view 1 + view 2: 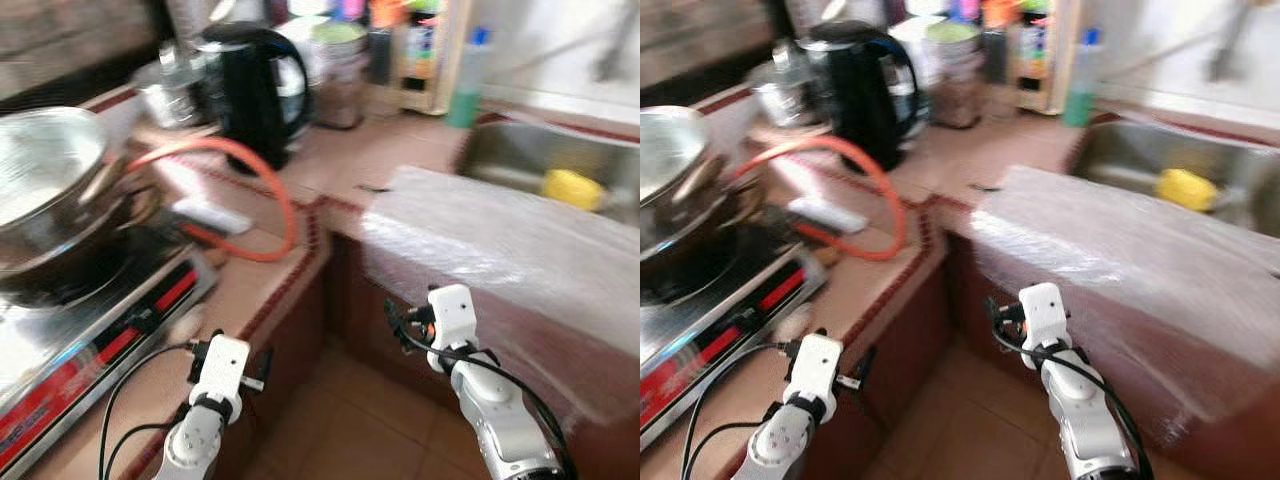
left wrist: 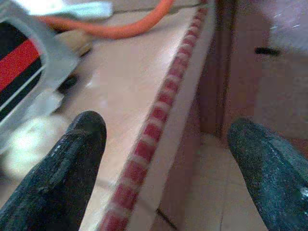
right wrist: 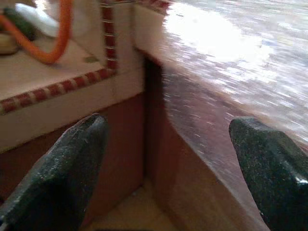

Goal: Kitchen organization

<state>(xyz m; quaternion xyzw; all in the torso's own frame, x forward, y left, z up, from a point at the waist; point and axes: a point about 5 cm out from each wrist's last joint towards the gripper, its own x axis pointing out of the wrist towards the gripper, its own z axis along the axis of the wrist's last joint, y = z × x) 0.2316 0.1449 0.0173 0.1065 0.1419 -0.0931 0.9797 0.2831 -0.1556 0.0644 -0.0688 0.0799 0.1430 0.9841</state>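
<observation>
Lower frame: left gripper (image 2: 166, 144) and right gripper (image 3: 168, 154), fingers spread apart, hang before the tiled red-edged counter (image 1: 255, 290); black electric kettle (image 1: 255, 85) stands upper centre.

A tiled L-shaped kitchen counter (image 1: 270, 285) edged with a red-and-white trim carries a gas stove (image 1: 95, 330) at the robot's left, topped by a steel pot (image 1: 45, 185). An orange hose (image 1: 265, 185) loops across the surface beside a black electric kettle (image 1: 255, 90), with a white remote-like object (image 1: 210, 215) just near the loop. Jars and bottles (image 1: 345, 60) crowd the back (too blurred to tell apart). To the right, plastic sheeting (image 1: 500, 240) covers the countertop next to a steel sink (image 1: 520, 155) holding a yellow item (image 1: 572, 187). Brown floor tiles (image 1: 350, 420) lie below.
</observation>
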